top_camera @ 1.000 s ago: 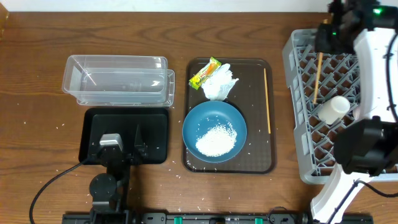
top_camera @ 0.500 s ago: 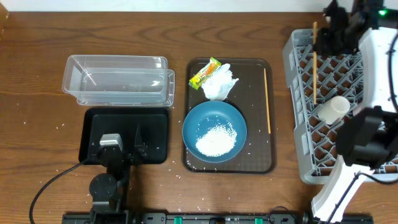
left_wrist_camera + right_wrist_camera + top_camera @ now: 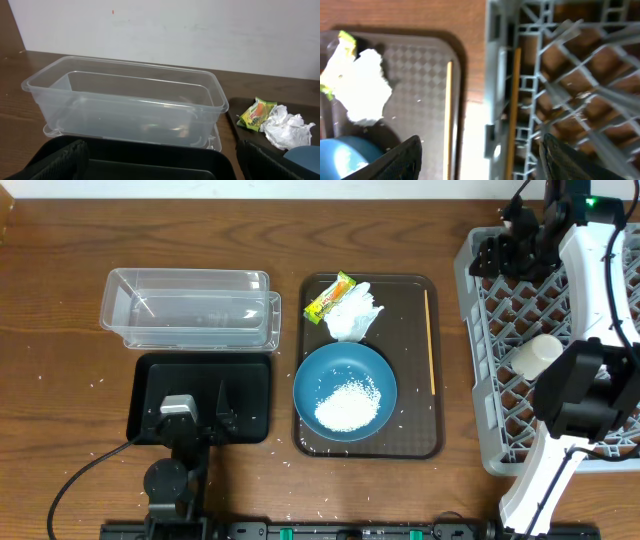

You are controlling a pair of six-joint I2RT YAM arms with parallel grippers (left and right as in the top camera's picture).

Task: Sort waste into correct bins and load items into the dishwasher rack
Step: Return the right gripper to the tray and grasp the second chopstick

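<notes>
My right gripper (image 3: pixel 497 252) hangs open over the rear left corner of the grey dishwasher rack (image 3: pixel 480 330), with nothing between its fingers. Below it one chopstick (image 3: pixel 512 110) lies inside the rack (image 3: pixel 560 75) along its left wall. A second chopstick (image 3: pixel 429 340) lies on the brown tray (image 3: pixel 420 440). A white cup (image 3: pixel 537 356) lies in the rack. The blue bowl (image 3: pixel 345 370) holds rice (image 3: pixel 347 404). A tissue (image 3: pixel 352 313) and a snack wrapper (image 3: pixel 330 297) lie behind it. My left gripper (image 3: pixel 195 412) rests open over the black tray (image 3: pixel 150 380), facing the clear tub (image 3: pixel 125 105).
Loose rice grains are scattered on the wooden table around the trays. The clear tub (image 3: pixel 190 310) stands directly behind the black tray. The brown tray sits between the bins and the rack, close to the rack's left wall.
My right gripper has opened and let go of the chopstick, which now lies in the rack. The gripper has shifted toward the rack's rear corner. The left arm is unmoved.
</notes>
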